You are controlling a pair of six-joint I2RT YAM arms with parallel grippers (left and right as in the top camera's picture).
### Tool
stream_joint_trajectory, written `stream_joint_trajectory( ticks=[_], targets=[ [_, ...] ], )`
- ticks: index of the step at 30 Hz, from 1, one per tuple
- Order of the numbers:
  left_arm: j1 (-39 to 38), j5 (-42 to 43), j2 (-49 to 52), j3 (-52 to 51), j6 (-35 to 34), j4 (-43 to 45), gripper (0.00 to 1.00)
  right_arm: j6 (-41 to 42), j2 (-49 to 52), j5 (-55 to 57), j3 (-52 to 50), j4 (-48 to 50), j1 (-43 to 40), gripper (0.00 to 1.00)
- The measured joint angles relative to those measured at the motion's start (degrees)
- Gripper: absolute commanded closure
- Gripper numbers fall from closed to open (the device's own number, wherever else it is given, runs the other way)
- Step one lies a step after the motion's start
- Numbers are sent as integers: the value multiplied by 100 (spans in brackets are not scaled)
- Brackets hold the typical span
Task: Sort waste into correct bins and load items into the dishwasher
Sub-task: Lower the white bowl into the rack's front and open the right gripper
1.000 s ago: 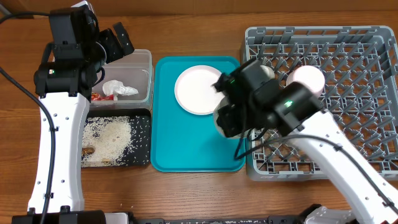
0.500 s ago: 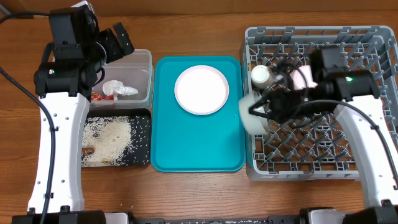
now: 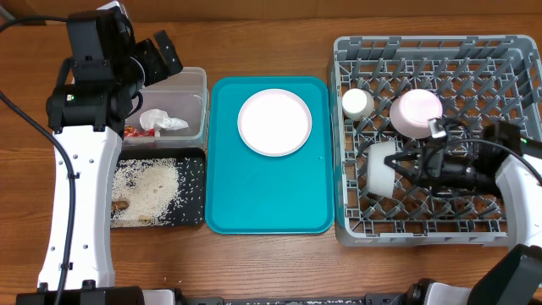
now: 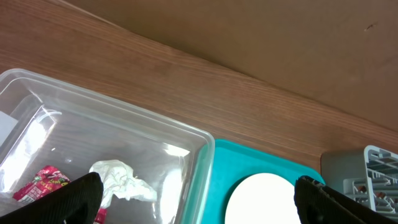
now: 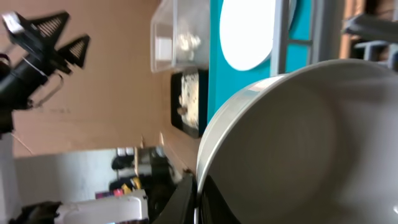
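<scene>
The right gripper (image 3: 403, 164) is clamped on the rim of a white bowl (image 3: 380, 169), which is held on its side over the left half of the grey dish rack (image 3: 508, 51), near the counter's right edge. In the right wrist view the bowl's hollow fills the lower right of the frame, with one finger (image 5: 190, 198) pressed on the rim.

For the step to be done well, the bowl should be lowered between two rows of pegs, kept tilted on edge so that it leans on them. The grip should be released only once the rim is borne by the lattice floor. Whether the bowl already touches the floor cannot be told from above.

Room is limited by a small cup (image 3: 356, 102) just toward the far edge and by an upturned pale-pink bowl (image 3: 415, 113) beside it; both should be left undisturbed.

A flat plate (image 3: 273, 123) lies on the teal tray (image 3: 229, 203) at mid-counter and is yet to be loaded.

Toward the left edge, a tissue (image 3: 161, 121) and a candy wrapper (image 3: 133, 131) lie in the clear tub (image 3: 200, 78). Rice grains (image 3: 152, 185) lie in the black tray (image 3: 200, 154) nearer the front.

The left gripper (image 3: 161, 52) hangs above the tub with its fingers (image 4: 74, 198) apart, holding nothing.
</scene>
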Motion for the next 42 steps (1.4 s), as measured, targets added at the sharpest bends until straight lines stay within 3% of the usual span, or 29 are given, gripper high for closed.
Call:
stream_joint_trajectory(
  ticks=[6, 29, 38, 42],
  targets=[
    [0, 0, 0, 0, 0, 0, 0, -107, 0, 0, -50, -9, -269, 96],
    [0, 0, 0, 0, 0, 0, 0, -66, 0, 774, -66, -9, -1812, 55],
    [0, 0, 0, 0, 0, 0, 0, 1073, 0, 1217, 140, 678, -2227, 56],
    [0, 0, 0, 0, 0, 0, 0, 1384, 0, 1676, 623, 291, -1989, 68]
  ],
)
